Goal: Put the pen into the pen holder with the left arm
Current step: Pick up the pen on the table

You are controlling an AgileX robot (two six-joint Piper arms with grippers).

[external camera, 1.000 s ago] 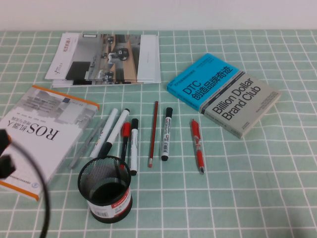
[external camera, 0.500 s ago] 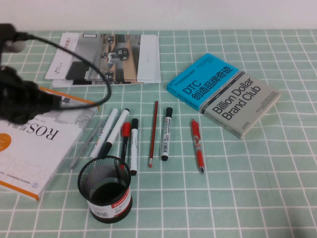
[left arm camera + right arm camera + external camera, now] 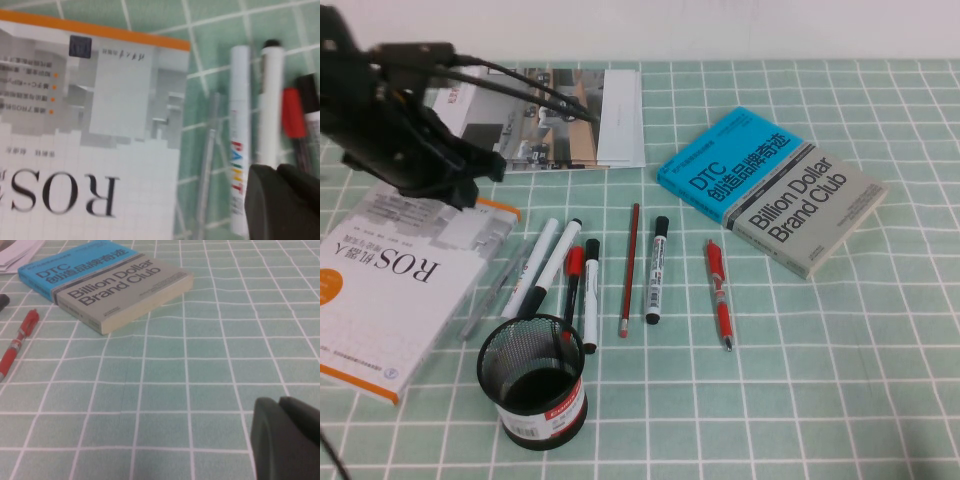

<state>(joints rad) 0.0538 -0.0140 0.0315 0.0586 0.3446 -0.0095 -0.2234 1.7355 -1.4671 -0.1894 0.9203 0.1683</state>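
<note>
The pen (image 3: 496, 288) is slim, pale grey and see-through. It lies on the green checked cloth between the ROS book (image 3: 390, 290) and the white markers (image 3: 545, 262); it also shows in the left wrist view (image 3: 207, 160). The pen holder (image 3: 532, 385), a black mesh cup, stands upright and empty at the front, just below the pens. My left gripper (image 3: 445, 185) hovers above the far corner of the ROS book, behind and left of the pen; its fingers (image 3: 300, 205) are together and empty. My right gripper (image 3: 279, 407) is shut and empty over bare cloth.
Beside the pen lie a red-capped marker (image 3: 572, 285), a thin dark red pen (image 3: 629, 268), another marker (image 3: 656, 268) and a red pen (image 3: 720, 292). Brochures (image 3: 560, 120) lie at the back. A book lies at the back right.
My left arm has risen from the lower left edge and swung toward the back, now over the far corner of the ROS book. Nothing on the table has moved.
</note>
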